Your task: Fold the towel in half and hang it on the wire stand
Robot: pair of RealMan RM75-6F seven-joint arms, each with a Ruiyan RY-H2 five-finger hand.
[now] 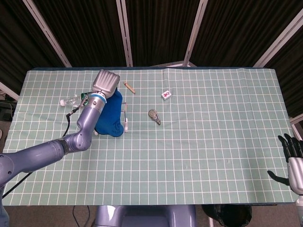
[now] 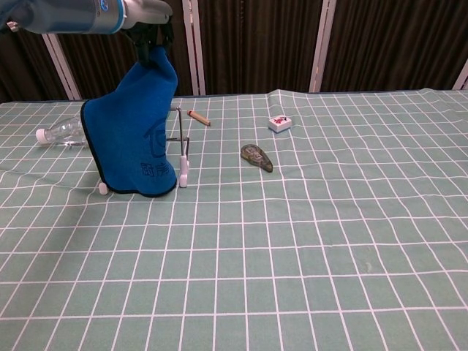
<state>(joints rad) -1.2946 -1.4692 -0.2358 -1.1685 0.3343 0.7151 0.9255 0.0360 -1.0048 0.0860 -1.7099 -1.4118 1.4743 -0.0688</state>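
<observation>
The blue towel (image 2: 135,135) hangs folded from my left hand (image 2: 150,33), which grips its top edge above the wire stand (image 2: 181,150). The cloth drapes down in front of the stand and covers most of it; only the stand's right upright and white feet show. From the head view, the left hand (image 1: 106,83) sits over the towel (image 1: 111,120) and the stand (image 1: 125,113). My right hand (image 1: 289,158) hovers at the far right off the table edge, fingers apart and holding nothing.
A clear plastic bottle (image 2: 62,131) lies left of the towel. A brown pencil-like stick (image 2: 199,117), a small white box (image 2: 279,123) and a dark oval object (image 2: 257,157) lie to the stand's right on the green checked cloth (image 2: 292,241).
</observation>
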